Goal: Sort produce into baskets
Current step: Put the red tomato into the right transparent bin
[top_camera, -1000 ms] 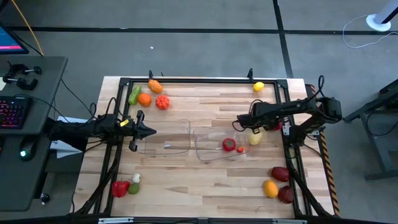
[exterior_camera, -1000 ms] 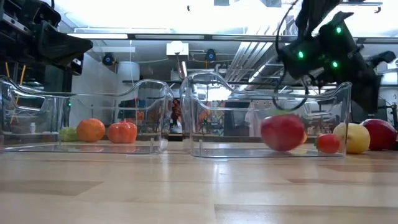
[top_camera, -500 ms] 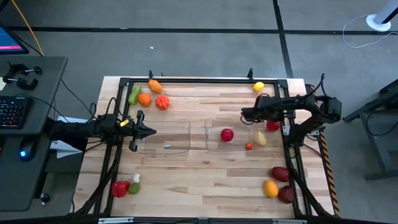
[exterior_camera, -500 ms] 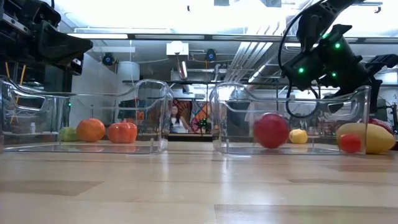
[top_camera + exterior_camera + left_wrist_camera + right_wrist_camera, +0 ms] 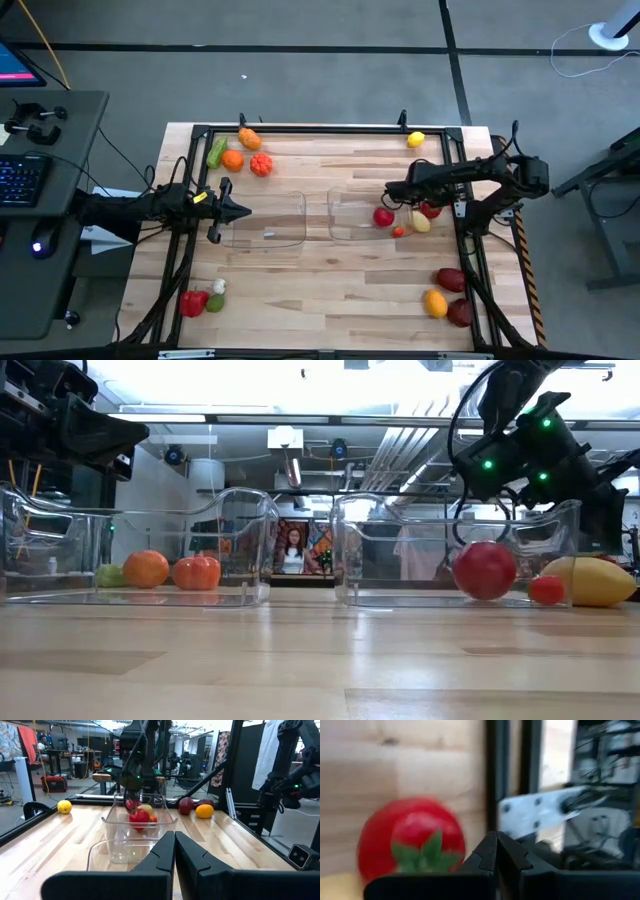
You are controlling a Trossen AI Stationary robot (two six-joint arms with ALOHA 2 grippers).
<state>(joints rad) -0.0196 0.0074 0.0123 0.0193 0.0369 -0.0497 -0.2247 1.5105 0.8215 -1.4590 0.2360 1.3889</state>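
Two clear baskets stand side by side at mid-table. The left basket (image 5: 265,222) holds nothing. The right basket (image 5: 352,215) has a red apple (image 5: 383,216) and a small tomato lying at its right end. By that end, on the wood, lie a yellow pear (image 5: 421,222) and a red tomato with a green stalk (image 5: 412,842). My right gripper (image 5: 496,839) is shut. It slants down toward the table's right edge, with its tips beside that tomato. My left gripper (image 5: 243,210) is shut and hangs level over the left basket's left end. My right gripper's shut fingertips (image 5: 131,799) stand close beside the stalked tomato (image 5: 131,806), coming at it slanting down from the table's left. I cannot tell whether they touch it. The tomato rests on the table.
More produce lies far left around a pumpkin (image 5: 261,165). A lemon (image 5: 415,140) sits at the far right, a red pepper (image 5: 193,302) near left, and maroon and orange pieces (image 5: 445,292) near right. A black frame rail (image 5: 462,240) runs along the table's right edge.
The right basket stood skewed and nearer the front. It has slid toward the far edge and turned square to the table. The apple has rolled inside it to the right end.
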